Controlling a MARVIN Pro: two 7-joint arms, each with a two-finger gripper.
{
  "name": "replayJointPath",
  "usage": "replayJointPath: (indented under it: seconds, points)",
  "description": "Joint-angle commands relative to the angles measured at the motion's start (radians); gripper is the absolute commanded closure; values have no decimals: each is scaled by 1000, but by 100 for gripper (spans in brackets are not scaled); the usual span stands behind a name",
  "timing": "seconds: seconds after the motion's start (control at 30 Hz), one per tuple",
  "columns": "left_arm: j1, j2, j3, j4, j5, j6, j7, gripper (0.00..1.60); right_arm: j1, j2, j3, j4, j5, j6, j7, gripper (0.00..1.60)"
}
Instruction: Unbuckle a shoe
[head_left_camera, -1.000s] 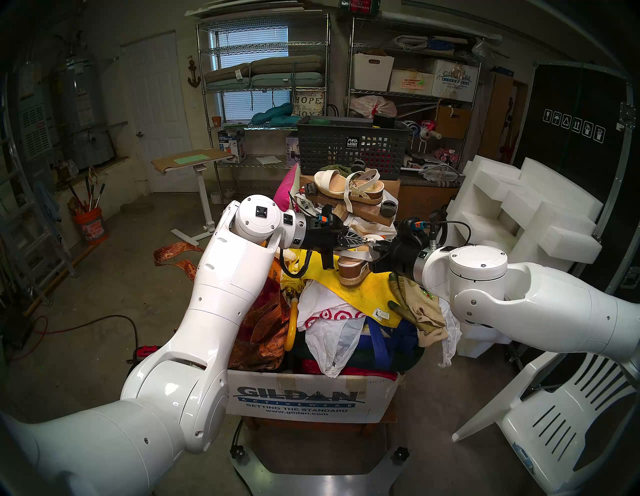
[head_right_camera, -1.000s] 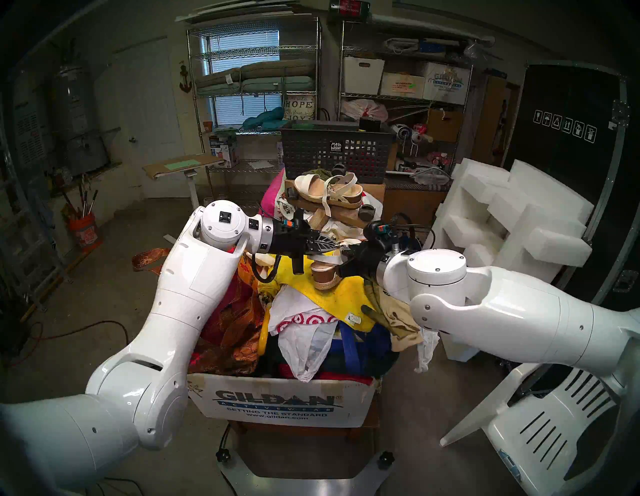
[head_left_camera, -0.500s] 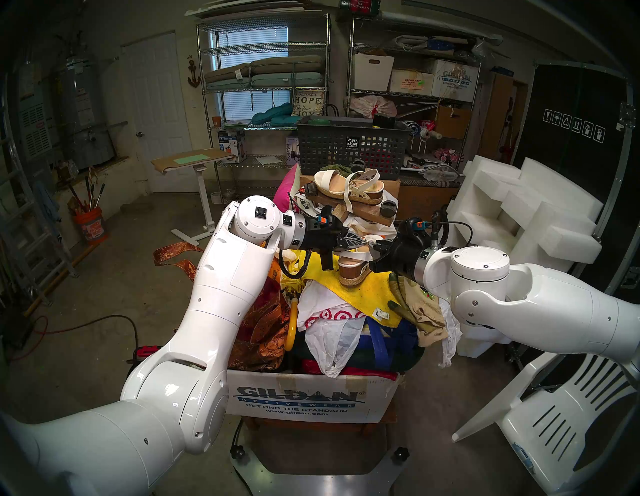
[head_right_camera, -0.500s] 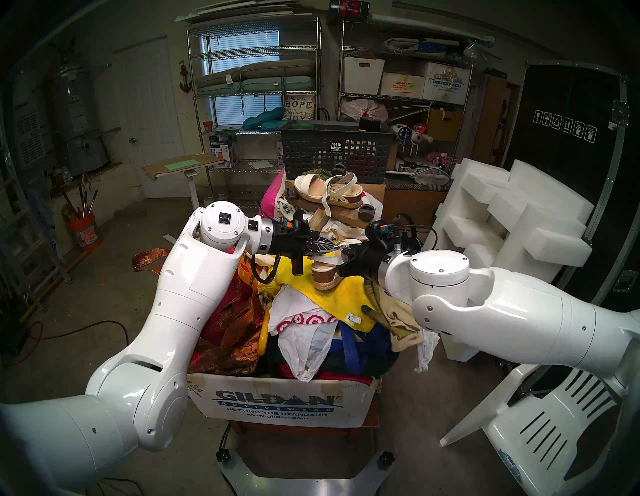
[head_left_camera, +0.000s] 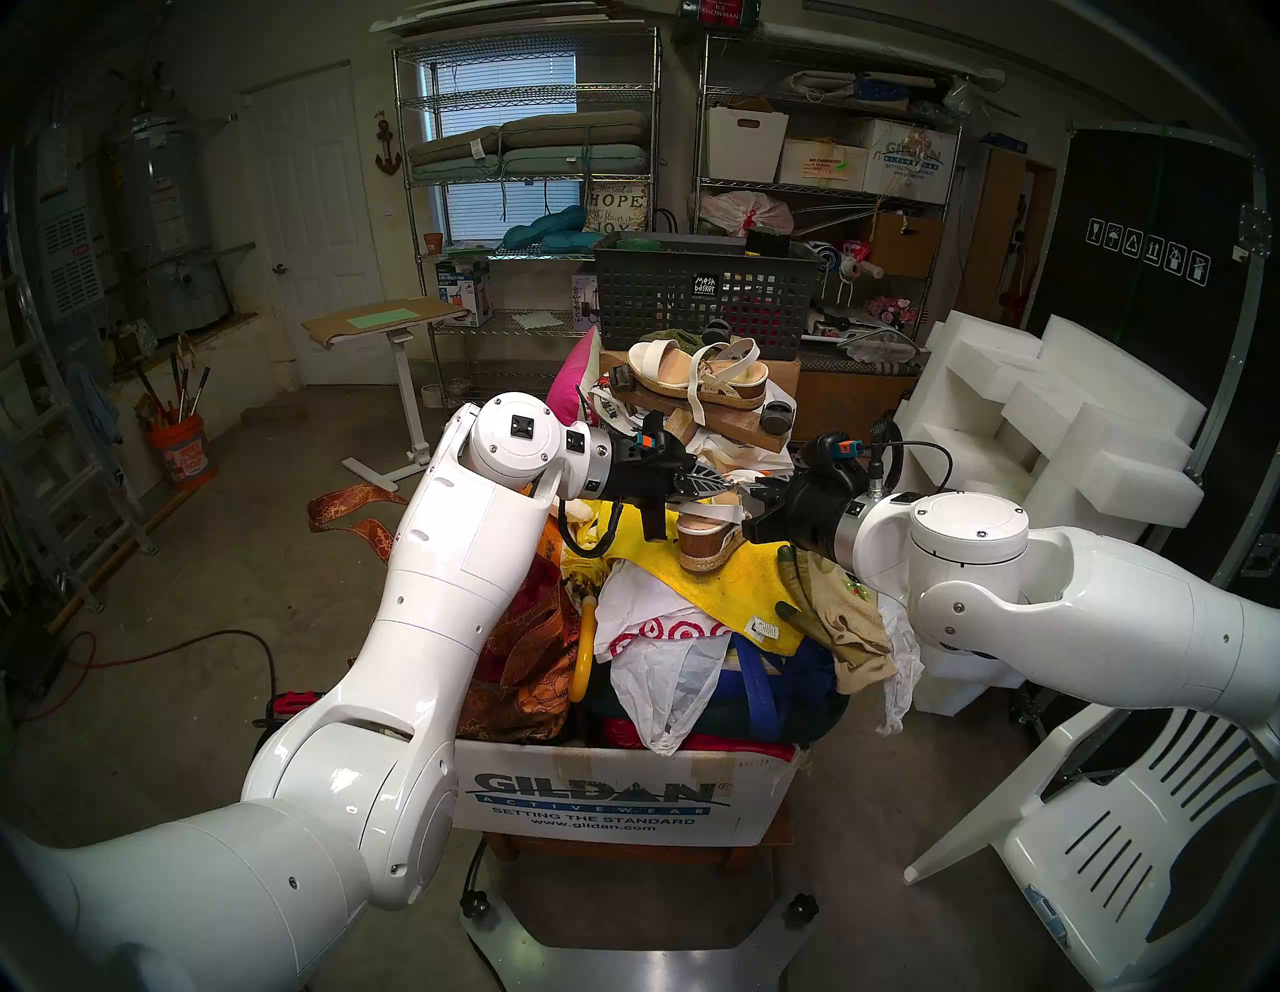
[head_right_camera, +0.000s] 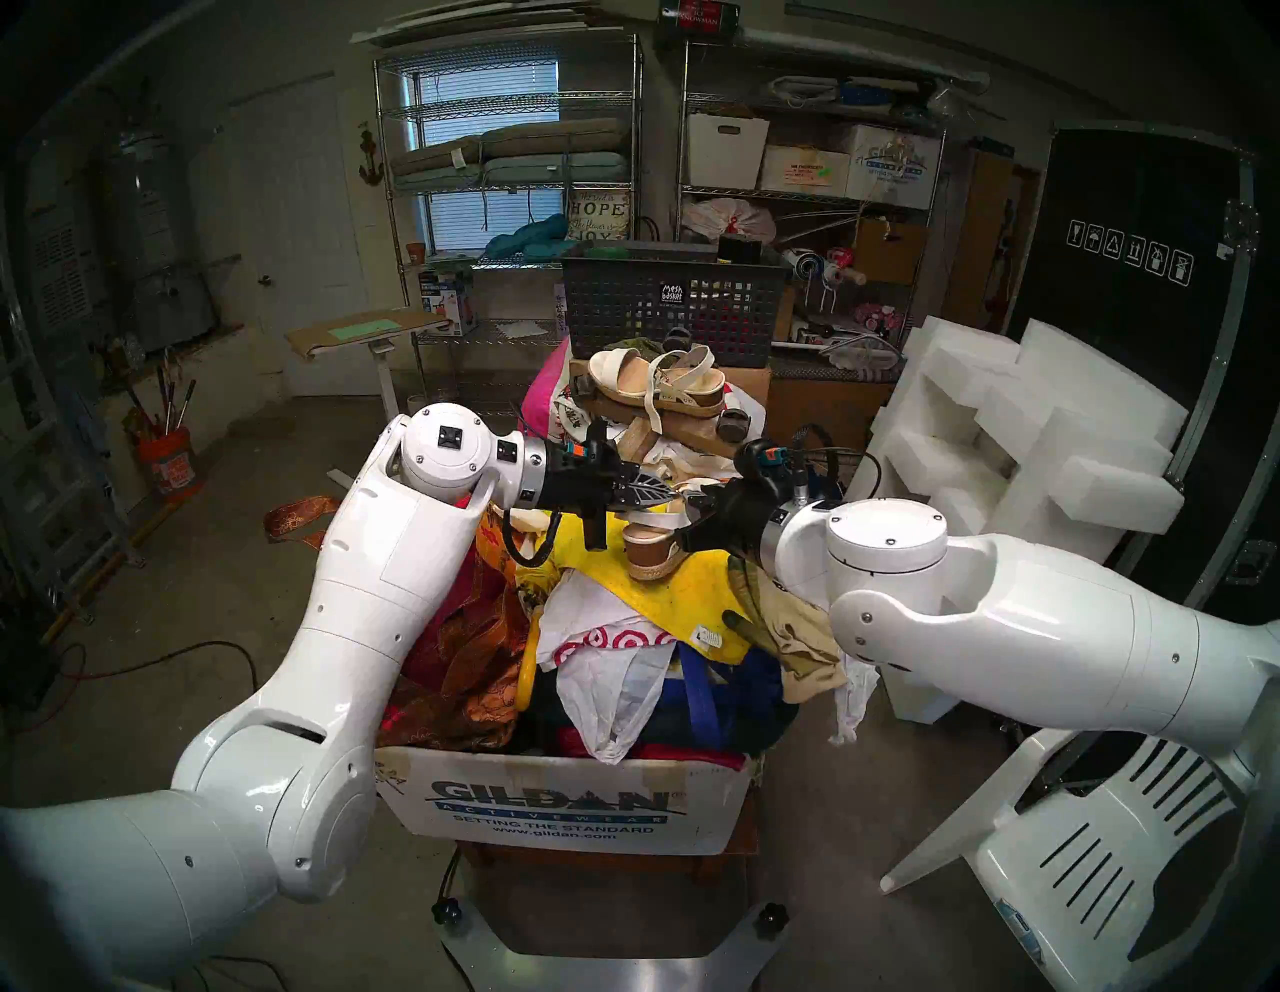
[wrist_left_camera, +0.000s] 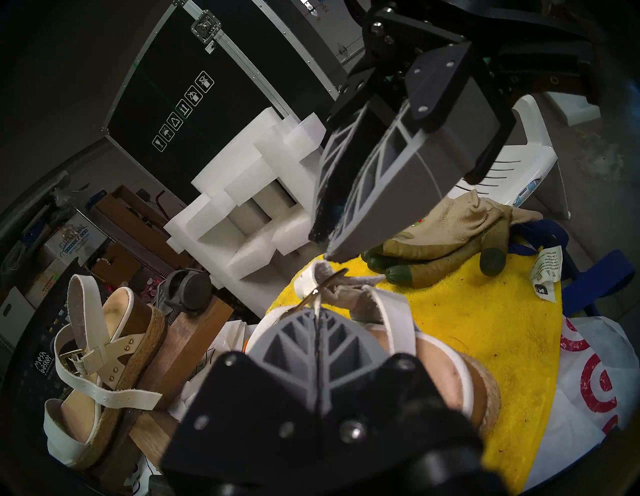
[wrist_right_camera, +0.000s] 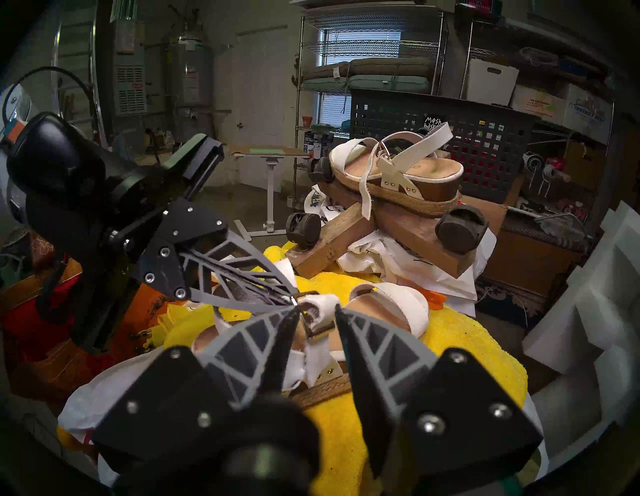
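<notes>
The shoe (wrist_right_camera: 377, 311) lies on a yellow towel (wrist_right_camera: 460, 350) on top of a full box (head_left_camera: 623, 796). Both grippers meet over its ankle strap (wrist_right_camera: 317, 313).

The left gripper (wrist_left_camera: 317, 311) is closed all the way, its two fingers pressed flat together. Right at its tips it pinches a thin bit of the strap by the small metal buckle (wrist_left_camera: 323, 287). The rest of the shoe sits under and behind these jaws.

The right gripper (wrist_right_camera: 313, 317) comes in from the other side. Its jaws are partly open, with a clear gap between them. The strap loop and buckle sit in that gap, close to the left finger (wrist_right_camera: 277, 339). It may be touching the strap there, but the view is too poor to be sure. The right finger (wrist_right_camera: 360, 346) stands apart from the strap. The tips of the two grippers almost meet.

Beyond both jaws, the twin shoe (head_left_camera: 696, 374) rests on a wood block (wrist_right_camera: 408, 239) with wheels. A glove (wrist_left_camera: 446, 242) lies on the towel just on the near side of the right gripper.
</notes>
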Motion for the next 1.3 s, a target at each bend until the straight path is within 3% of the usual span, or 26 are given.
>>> replayJointPath:
  seconds: [0.0, 0.43, 1.0, 1.1, 1.13, 1.23, 1.27]
  points:
    - [-22, -1, -8, -19, -9, 1, -6, 160, 14, -18, 6, 19, -3, 16, -4, 80]
    - [-24, -1, -12, -25, -11, -4, -18, 160, 15, -32, 11, 35, -9, 12, 11, 81]
    - [-22, -10, -24, -27, -14, -29, -30, 160, 21, -56, 13, 49, 13, 72, 15, 83]
    - [-24, -11, -27, -25, -20, -33, -39, 160, 16, -66, 11, 60, 9, 70, 1, 104]
    - [-24, -11, -27, -25, -20, -33, -39, 160, 16, -66, 11, 60, 9, 70, 1, 104]
    - [-22, -12, -30, -30, -24, -35, -42, 160, 18, -65, 10, 62, -8, 71, -14, 160]
    - [-21, -13, -31, -31, -25, -35, -42, 160, 20, -64, 11, 61, -10, 74, -18, 160]
